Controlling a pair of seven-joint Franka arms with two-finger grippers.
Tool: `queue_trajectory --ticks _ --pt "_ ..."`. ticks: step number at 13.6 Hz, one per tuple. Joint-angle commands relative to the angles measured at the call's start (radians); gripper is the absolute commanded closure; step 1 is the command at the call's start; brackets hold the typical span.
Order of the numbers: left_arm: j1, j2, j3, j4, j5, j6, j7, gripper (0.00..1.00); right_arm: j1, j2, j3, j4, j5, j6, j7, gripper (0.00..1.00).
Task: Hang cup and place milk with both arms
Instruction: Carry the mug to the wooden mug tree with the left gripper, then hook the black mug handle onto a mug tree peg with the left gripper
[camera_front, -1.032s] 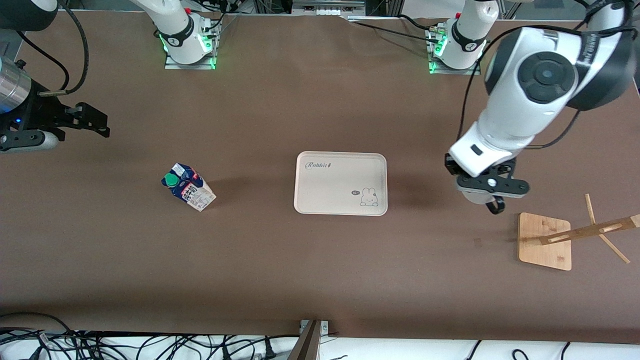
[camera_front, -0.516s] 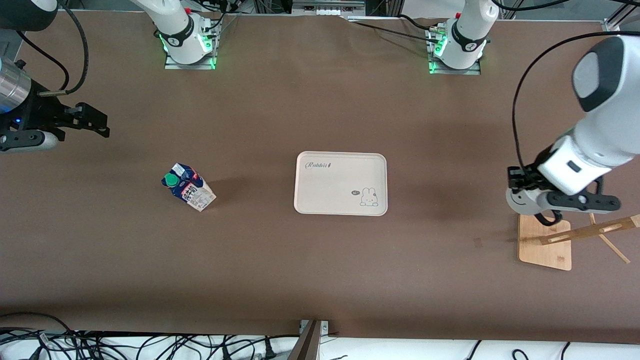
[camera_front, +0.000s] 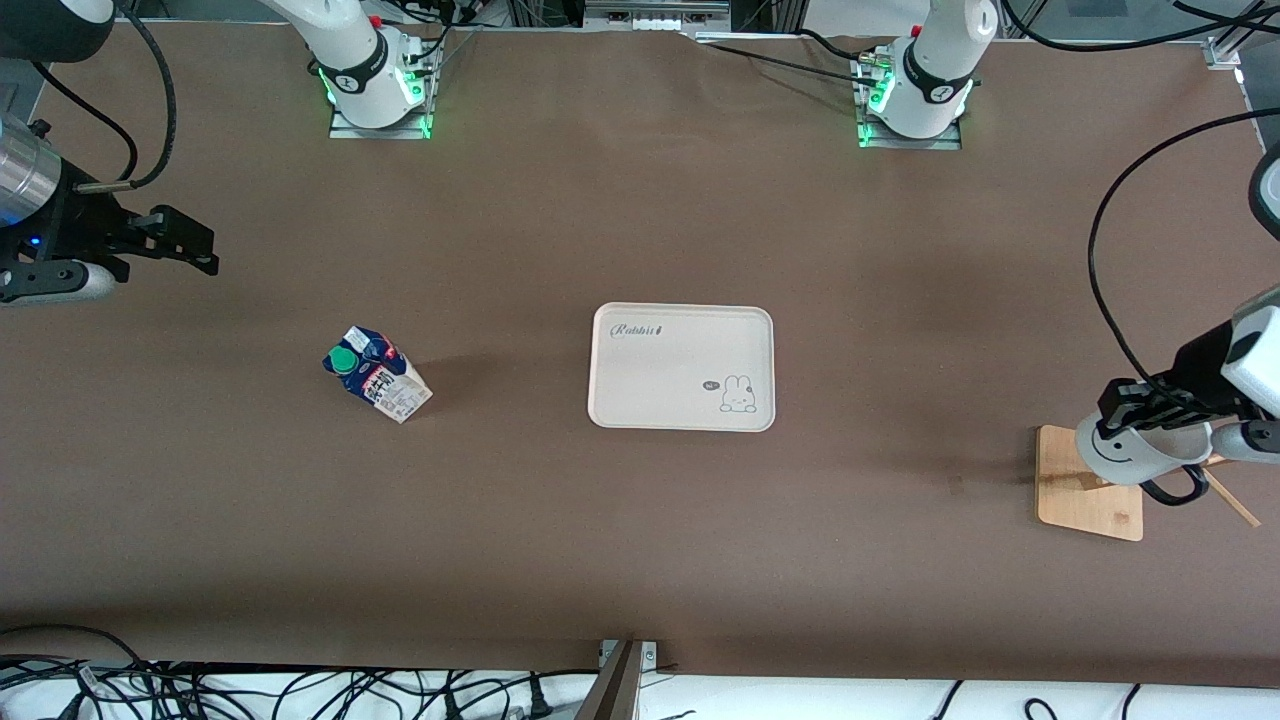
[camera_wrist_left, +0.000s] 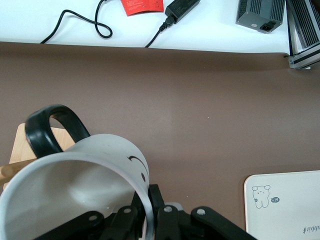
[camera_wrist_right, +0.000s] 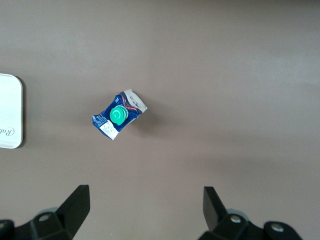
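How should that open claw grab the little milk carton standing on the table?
Probably from above: the milk carton stands upright with bare table around it. The open right gripper could straddle its flat white lower sides, below the sloped blue top and round green cap, which would slip.

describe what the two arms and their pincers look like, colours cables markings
Both arms are white with dark grey joints on green-lit bases. The left pincer is black under a white wrist link, with a black cable looping above it. The right pincer is black with flat tapered fingers, a silver wrist collar and black cables.
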Motion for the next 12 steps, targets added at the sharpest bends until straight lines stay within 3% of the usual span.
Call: queue_trajectory --ticks 1,12 --pt "0.026 0.019 -0.011 0.034 -0.033 -0.003 0.062 1.0 0.003 -0.005 0.003 0.003 -0.015 0.001 0.014 0.0" --pt "0.072 -0.032 -0.011 -0.018 -0.08 -0.078 0.064 1.0 0.003 -0.005 0.001 0.003 -0.013 0.0 0.014 0.0"
